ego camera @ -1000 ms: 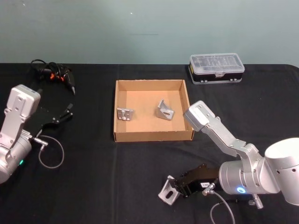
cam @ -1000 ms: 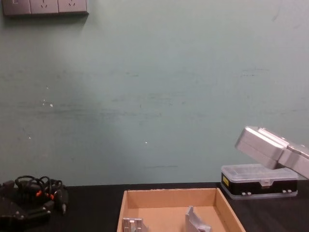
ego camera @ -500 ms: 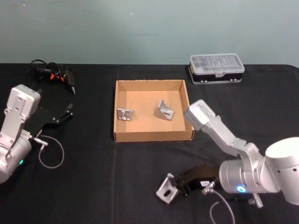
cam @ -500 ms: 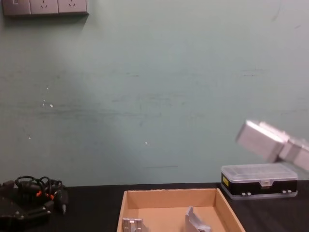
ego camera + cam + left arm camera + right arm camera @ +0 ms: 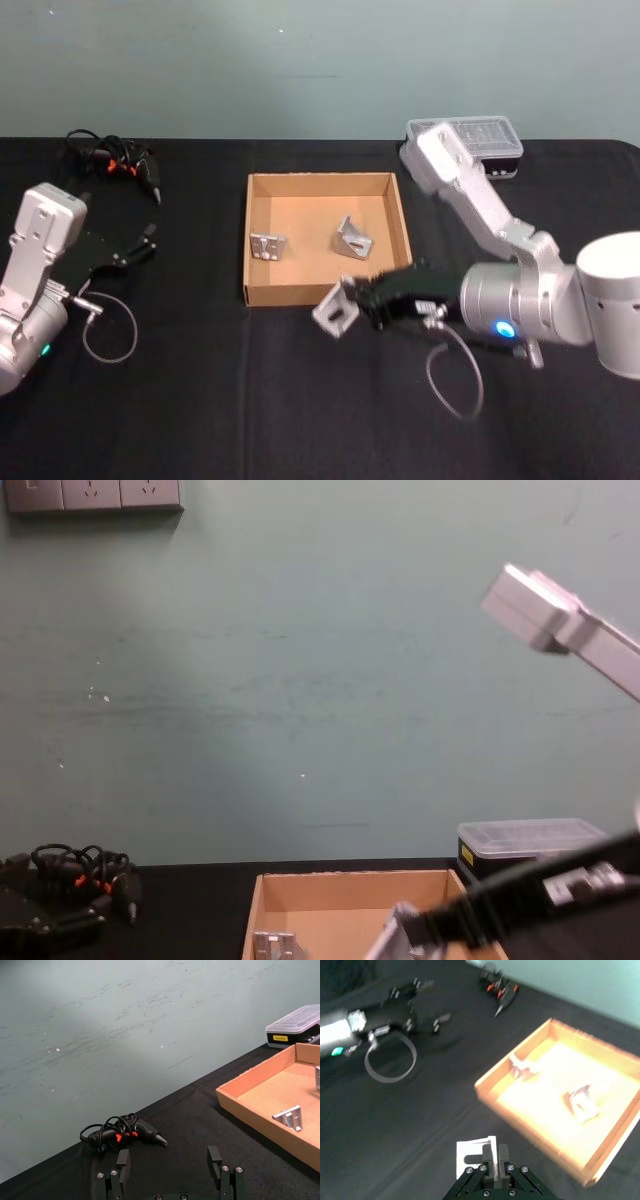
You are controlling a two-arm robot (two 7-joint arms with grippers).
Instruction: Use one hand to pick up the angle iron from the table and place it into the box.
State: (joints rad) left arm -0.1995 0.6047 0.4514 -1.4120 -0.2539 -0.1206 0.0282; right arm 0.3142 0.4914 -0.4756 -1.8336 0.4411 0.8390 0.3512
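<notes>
My right gripper (image 5: pixel 362 298) is shut on a silver angle iron (image 5: pixel 336 307) and holds it in the air just in front of the box's front wall. The right wrist view has the same angle iron (image 5: pixel 475 1152) clamped in the gripper (image 5: pixel 495 1159), with the tan cardboard box (image 5: pixel 520 1045) beyond it. Two more angle irons (image 5: pixel 267 245) (image 5: pixel 353 238) lie inside the box (image 5: pixel 300 293). From the chest, the held piece (image 5: pixel 392 942) hangs at the box's near wall. My left gripper (image 5: pixel 140 243) rests open at the table's left, parked.
A clear-lidded plastic case (image 5: pixel 480 135) stands at the back right, partly behind my right arm's elbow. A black tool with a coiled cable (image 5: pixel 115 160) lies at the back left. A grey cable loop (image 5: pixel 110 325) hangs by the left arm.
My right gripper has lifted the angle iron off the table's front and carried it up to the box's front wall. The right elbow has swung higher. The left arm has not moved.
</notes>
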